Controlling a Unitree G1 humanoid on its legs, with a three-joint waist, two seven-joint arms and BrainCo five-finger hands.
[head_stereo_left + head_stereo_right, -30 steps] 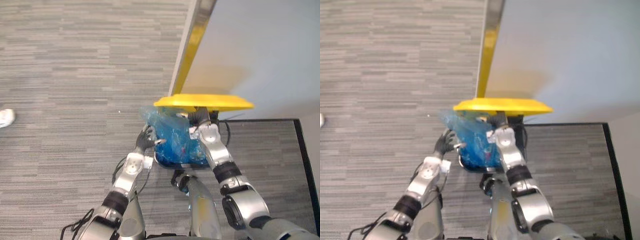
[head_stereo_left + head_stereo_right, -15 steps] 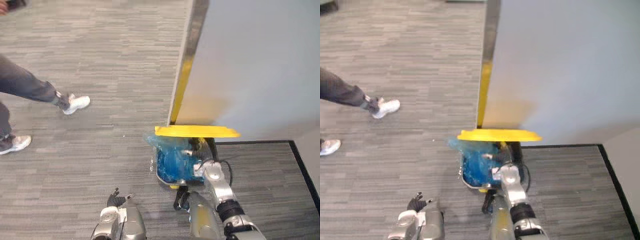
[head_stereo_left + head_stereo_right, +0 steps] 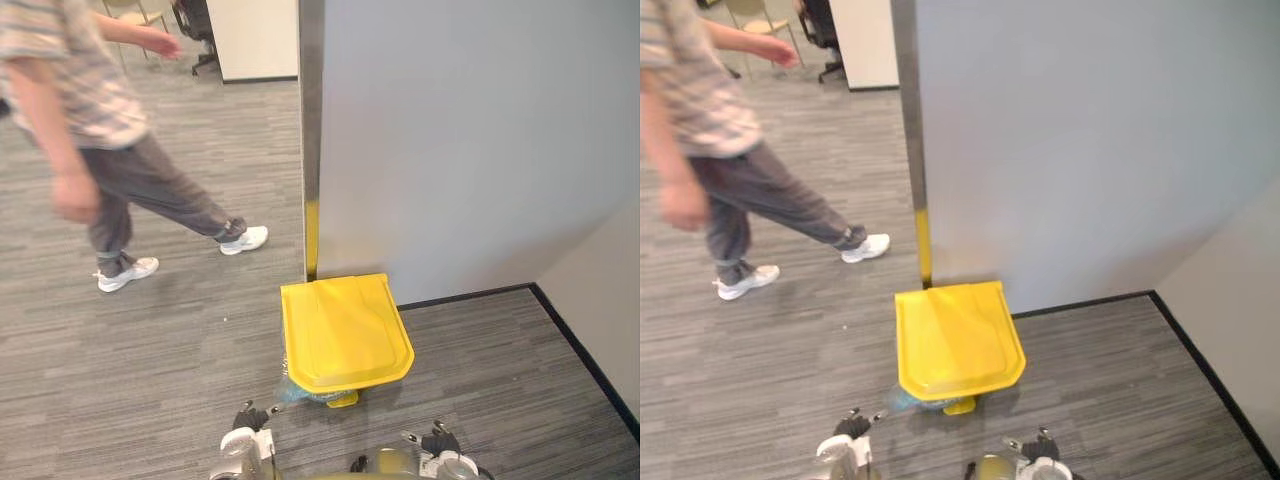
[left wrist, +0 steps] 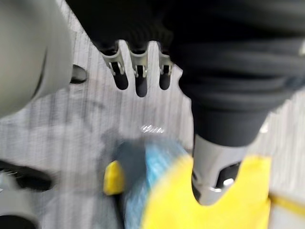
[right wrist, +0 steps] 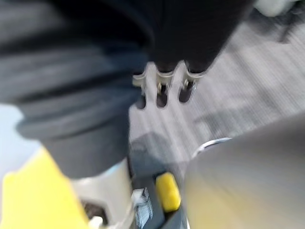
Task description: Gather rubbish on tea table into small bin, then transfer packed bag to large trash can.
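Grey carpet (image 3: 150, 340) and a grey wall (image 3: 460, 150) are shown in the left eye view, a blurred person (image 3: 110, 130) striding past. The yellow bin lid (image 3: 345, 330), raised before, is now shut over the blue bag (image 3: 292, 392), one corner showing. The left hand (image 3: 248, 420) and right hand (image 3: 437, 443) are cut off below. In both wrist views, straight fingers (image 4: 139, 81) are seen holding nothing.

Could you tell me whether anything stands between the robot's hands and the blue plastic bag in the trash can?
Yes: the flat yellow lid lies shut over the blue plastic bag, hiding all but a strip below its front corner. The left hand and right hand are open, short of the lid.
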